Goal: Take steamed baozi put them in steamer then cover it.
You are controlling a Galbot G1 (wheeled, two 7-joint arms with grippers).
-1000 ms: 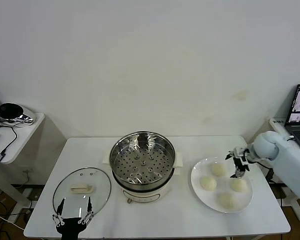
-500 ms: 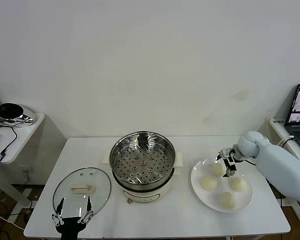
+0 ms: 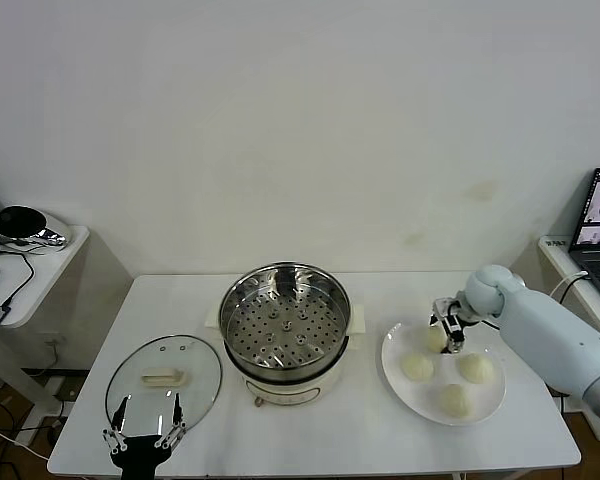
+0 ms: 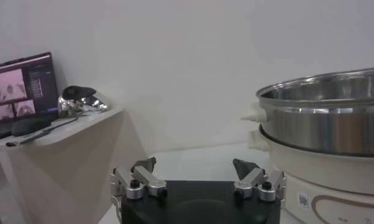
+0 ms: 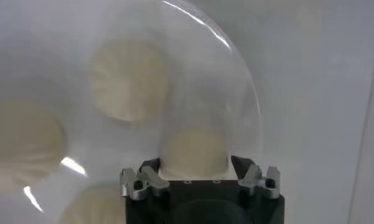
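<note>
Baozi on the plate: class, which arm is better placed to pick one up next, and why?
Right. The right pincer is open directly over the rear baozi on the plate. The left pincer is open by the cover, across the steamer.

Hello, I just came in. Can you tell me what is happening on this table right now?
The right gripper is open over the white plate, its fingers straddling the rear one of four baozi; none is lifted yet. The steamer stands open in the middle, its perforated tray empty. The glass cover lies flat on the table to the steamer's left. The left gripper is open at the table's front edge by the cover, holding nothing.
</note>
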